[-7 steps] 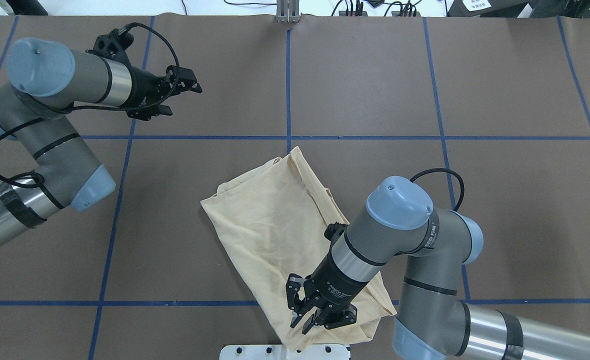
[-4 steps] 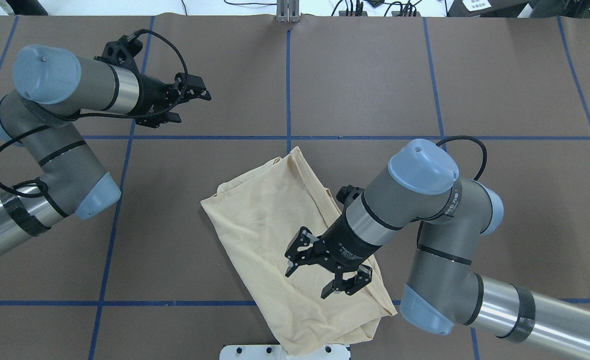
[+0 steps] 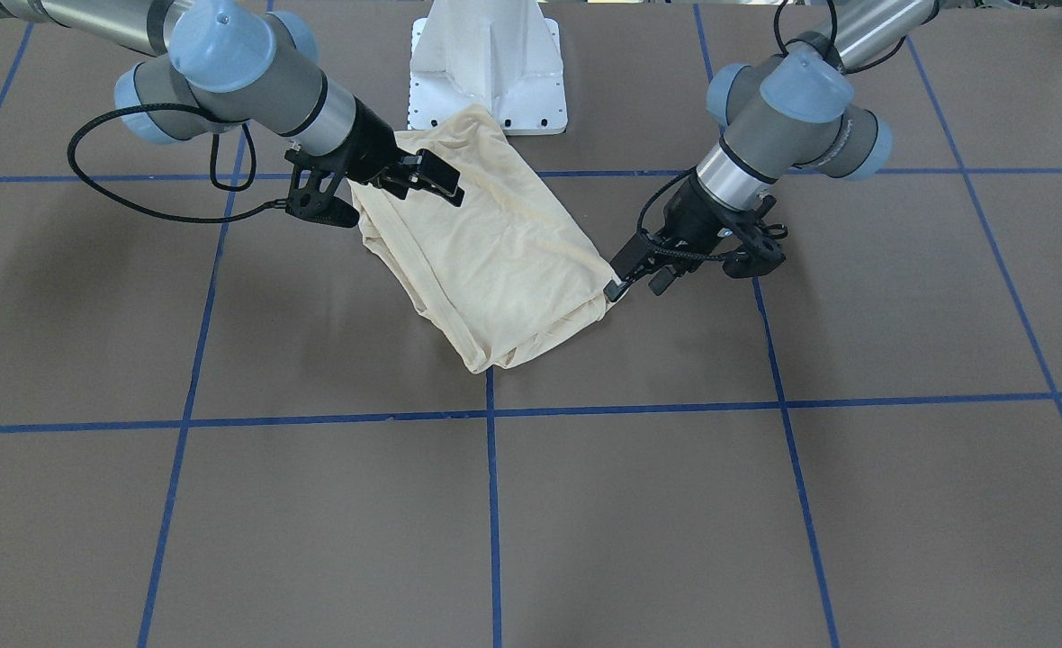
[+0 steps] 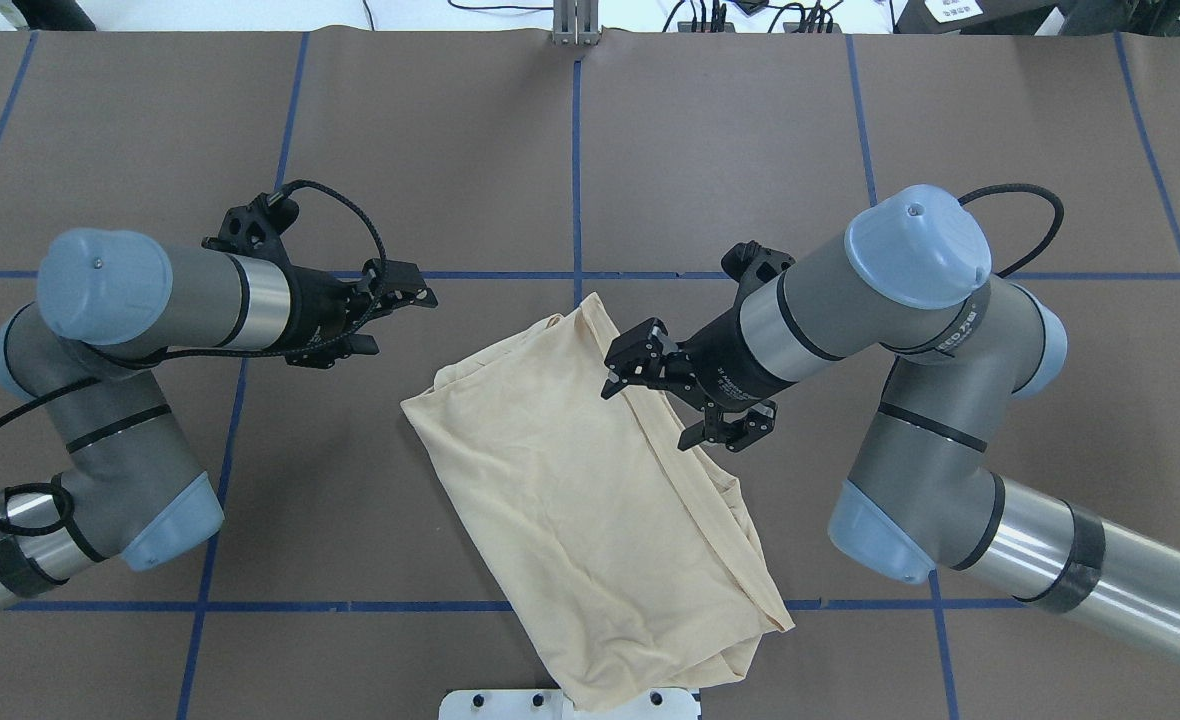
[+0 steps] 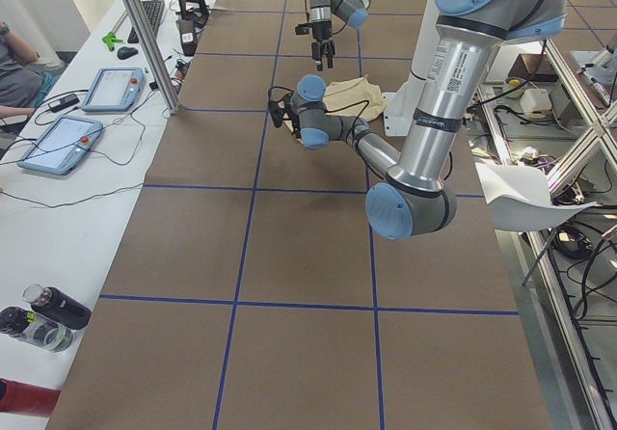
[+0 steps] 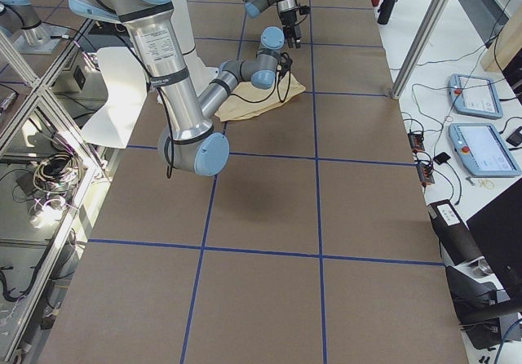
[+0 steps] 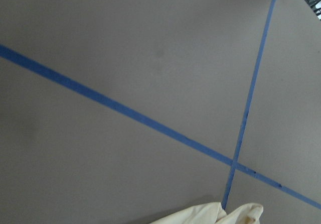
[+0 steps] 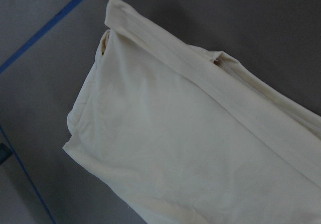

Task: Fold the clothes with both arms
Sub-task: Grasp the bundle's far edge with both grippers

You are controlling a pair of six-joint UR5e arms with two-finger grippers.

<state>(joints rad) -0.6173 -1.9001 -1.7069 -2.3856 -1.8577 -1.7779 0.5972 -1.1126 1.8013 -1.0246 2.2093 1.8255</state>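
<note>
1. The brown paper-covered table [image 4: 1000,150], marked with a blue tape grid [image 4: 750,274], looks smooth. A thin garment dragged across it would probably slide as a whole instead of creasing where intended.
2. The two grey-and-silver jointed arms, right [image 4: 850,290] and left [image 4: 150,300], both point toward the far end of the cloth. If they close on the same corner, wrists or cables could clash.
3. The pale cream-yellow thin T-shirt [image 4: 570,480] lies as a rough slanted rectangle at the table's middle. Its far corner is near the tape crossing and its near end reaches the robot's base. Several layered edges run down its right side. Pinching only the top layer would peel the fold open, while taking too many would bunch it.
4. The white metal pedestal base [image 3: 486,54] touches or sits under the shirt's near end. Pulling away from it could snag or stretch the fabric there.
5. The black two-finger right gripper [image 4: 650,418] hangs over the shirt's right edge, fingers spread and empty. Coming down off the hem, it would close on nothing or crumple a ridge.
6. The black two-finger left gripper [image 4: 405,322] is beside the shirt's left side, fingers likewise spread and empty. A low approach could push the corner rather than catch it.
</note>
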